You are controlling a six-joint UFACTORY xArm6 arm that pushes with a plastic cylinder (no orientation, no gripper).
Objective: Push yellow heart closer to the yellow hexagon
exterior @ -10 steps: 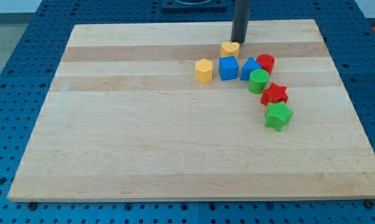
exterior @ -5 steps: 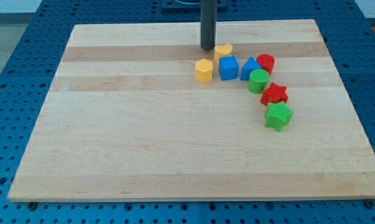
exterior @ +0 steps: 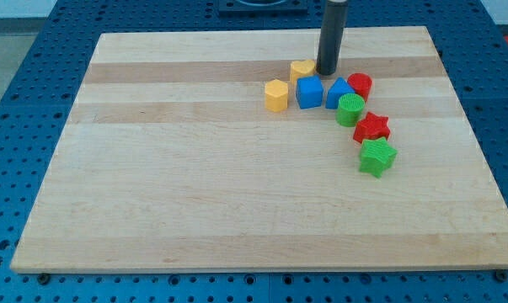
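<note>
The yellow heart (exterior: 302, 69) lies near the view's top, just above the blue cube (exterior: 309, 92). The yellow hexagon (exterior: 275, 95) stands a short way below and to the left of the heart, beside the blue cube. My tip (exterior: 326, 72) is at the heart's right side, close to it or touching it, above the blue triangle (exterior: 339, 91).
A red cylinder (exterior: 360, 85), a green cylinder (exterior: 351, 110), a red star (exterior: 371, 128) and a green star (exterior: 376, 156) run in a curve down the right of the blue blocks. The wooden board (exterior: 237, 185) lies on a blue pegboard table.
My tip went from the heart's upper right to its left, then back to its right. The heart shifted slightly left, a little nearer the hexagon.
</note>
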